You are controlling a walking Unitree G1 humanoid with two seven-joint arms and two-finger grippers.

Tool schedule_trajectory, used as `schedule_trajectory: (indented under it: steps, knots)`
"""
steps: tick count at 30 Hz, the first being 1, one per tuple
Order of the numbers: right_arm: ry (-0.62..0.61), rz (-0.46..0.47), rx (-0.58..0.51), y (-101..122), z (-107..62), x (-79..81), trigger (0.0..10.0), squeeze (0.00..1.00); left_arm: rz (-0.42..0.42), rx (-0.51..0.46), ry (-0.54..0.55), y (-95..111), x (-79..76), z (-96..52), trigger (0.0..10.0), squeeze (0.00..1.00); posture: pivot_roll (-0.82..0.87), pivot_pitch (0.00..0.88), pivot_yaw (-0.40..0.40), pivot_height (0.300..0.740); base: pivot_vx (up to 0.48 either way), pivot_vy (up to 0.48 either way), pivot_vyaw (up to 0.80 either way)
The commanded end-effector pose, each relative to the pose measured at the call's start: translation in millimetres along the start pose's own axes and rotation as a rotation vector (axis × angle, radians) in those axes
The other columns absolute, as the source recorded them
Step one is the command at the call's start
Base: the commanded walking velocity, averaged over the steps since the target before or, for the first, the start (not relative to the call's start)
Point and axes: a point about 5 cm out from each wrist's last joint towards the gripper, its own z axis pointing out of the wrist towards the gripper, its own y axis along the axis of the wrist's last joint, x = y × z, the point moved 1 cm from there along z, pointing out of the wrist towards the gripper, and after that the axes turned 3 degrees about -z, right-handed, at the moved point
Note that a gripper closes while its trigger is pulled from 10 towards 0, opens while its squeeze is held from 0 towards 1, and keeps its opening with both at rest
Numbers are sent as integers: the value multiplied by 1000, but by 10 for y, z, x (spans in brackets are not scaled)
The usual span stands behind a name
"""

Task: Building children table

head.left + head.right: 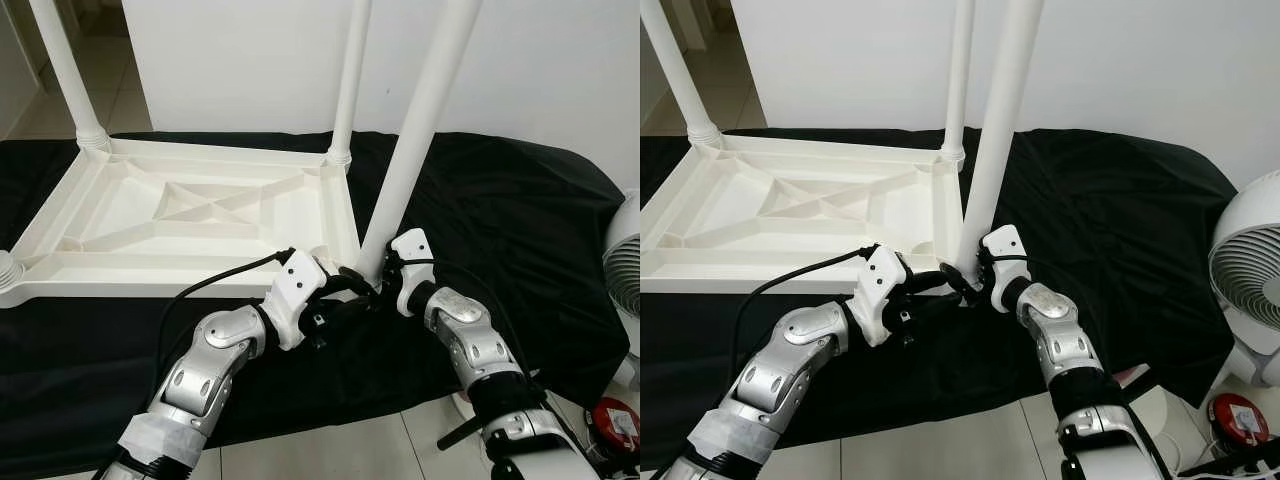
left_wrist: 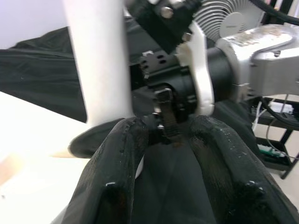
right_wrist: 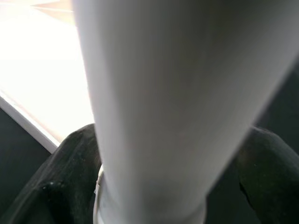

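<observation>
While the white plastic tabletop [image 1: 190,215] lies upside down on the black cloth [image 1: 520,230], two far legs already stand in their corner sockets, so the step in hand looks like seating the near-right leg [image 1: 420,130]. That leg rises tilted from the near-right corner of the tabletop, its foot end out of frame above. The right gripper [image 1: 385,275] is closed around the leg's base; its wrist view shows a black finger on each side of the white tube. The left gripper [image 1: 350,285] reaches in from the other side, right at the same corner, its fingers [image 2: 117,158] parted and close beside the leg's base; I cannot tell whether they touch it. A white fan [image 1: 1250,290] stands at the right, off the cloth. The next move probably calls for bringing the leg upright over its socket, then pressing or turning it in while the left gripper steadies the corner.
</observation>
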Motion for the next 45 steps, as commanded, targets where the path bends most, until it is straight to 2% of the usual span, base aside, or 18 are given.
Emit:
schedule_trajectory:
  steps: [1,2,3,4,12,22,23,28,30,34,36,37,39,40,41,42,43,45]
  knots:
    - [27,-23,16,-31,4,2,10000,0,0,7,-29,-4,-43,12,10000,0,31,41,-73,740,0,0,0]
    - [45,-25,13,-33,22,7,7765,0,0,7,-26,-3,-42,10,10000,0,38,44,-76,740,0,0,0]
    - [45,-25,13,-33,22,7,7765,0,0,7,-26,-3,-42,10,10000,0,38,44,-76,740,0,0,0]
    - [65,-21,8,-34,34,16,0,0,0,6,-23,-1,-41,10,10000,0,38,44,-76,740,0,0,0]
    - [88,9,-5,-89,12,7,0,0,-5,8,-15,-4,-59,-12,10000,0,50,48,-80,740,0,0,0]
    - [26,64,-25,-153,-57,-32,0,0,-5,8,-22,1,-63,7,10000,0,42,49,-74,740,0,0,0]
    - [-27,78,-25,-155,-63,-35,10000,0,-5,8,-26,1,-71,13,10000,0,36,45,-74,740,0,0,0]
    - [-142,83,-43,-120,-52,-39,10000,0,-7,6,-32,-2,-86,21,10000,0,31,43,-73,740,0,0,0]
    - [-243,113,-49,-84,-24,-39,10000,0,-9,5,-38,-3,-100,30,10000,0,31,40,-76,740,0,0,0]
    - [-290,132,-51,-64,-6,-27,10000,0,-10,5,-41,-4,-107,33,10000,0,31,40,-76,740,0,0,0]
    - [-388,169,-51,-43,19,-10,10000,0,-10,5,-41,-9,-111,36,10000,0,31,35,-81,740,0,0,0]
    - [-388,169,-51,-43,19,-10,10000,0,-10,5,-41,-9,-111,36,10000,0,31,35,-81,740,0,0,0]
    - [-588,180,-25,-35,14,-35,10000,0,-12,5,-42,-15,-117,38,10000,0,31,29,-87,740,0,0,0]
    - [-588,180,-25,-35,14,-35,10000,0,-12,5,-42,-15,-117,38,10000,0,31,29,-87,740,0,0,0]
    - [-664,181,-13,-36,0,-43,10000,0,-13,5,-41,-17,-120,39,10000,0,31,29,-87,740,0,0,0]
    - [-664,181,-13,-36,0,-43,10000,0,-13,5,-41,-17,-120,39,10000,0,31,29,-87,740,0,0,0]
    - [-725,175,-4,-30,-3,-26,10000,0,-13,4,-42,-20,-128,41,10000,0,31,26,-89,740,0,0,0]
    - [-709,158,-17,19,41,53,10000,0,-15,2,-45,-23,-144,50,10000,0,31,21,-91,740,0,0,0]
